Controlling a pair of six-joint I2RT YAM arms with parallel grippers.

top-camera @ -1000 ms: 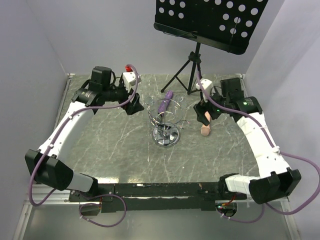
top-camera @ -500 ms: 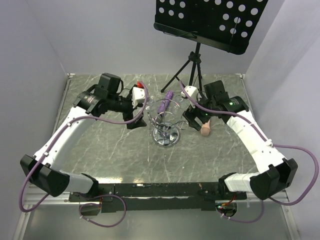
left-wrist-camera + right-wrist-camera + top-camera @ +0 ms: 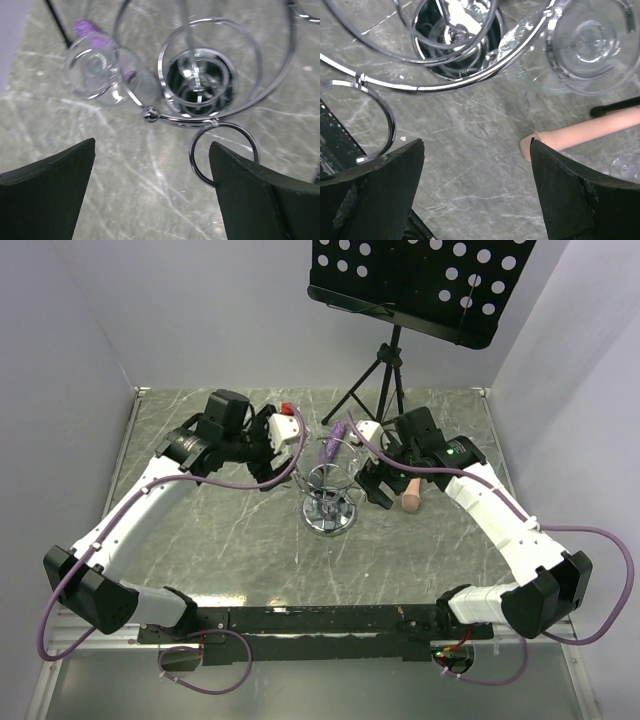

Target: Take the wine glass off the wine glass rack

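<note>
Currently both gaping wide, empty.
Left gripper (image 3: 152,145) and right gripper (image 3: 476,145) are flanking shiny chrome wire rack (image 3: 200,80); clear wine glass (image 3: 95,70), upper left, is risking finger knock.

The wine glass rack (image 3: 199,92) is shiny chrome wire, smooth like a mirror. The wine glass (image 3: 95,67) is clear, glossy glass. The bench (image 3: 140,200) looks like smooth grey-green stone with white veins. The left pincer (image 3: 151,150) has matt black fingers, probably plastic.
</note>
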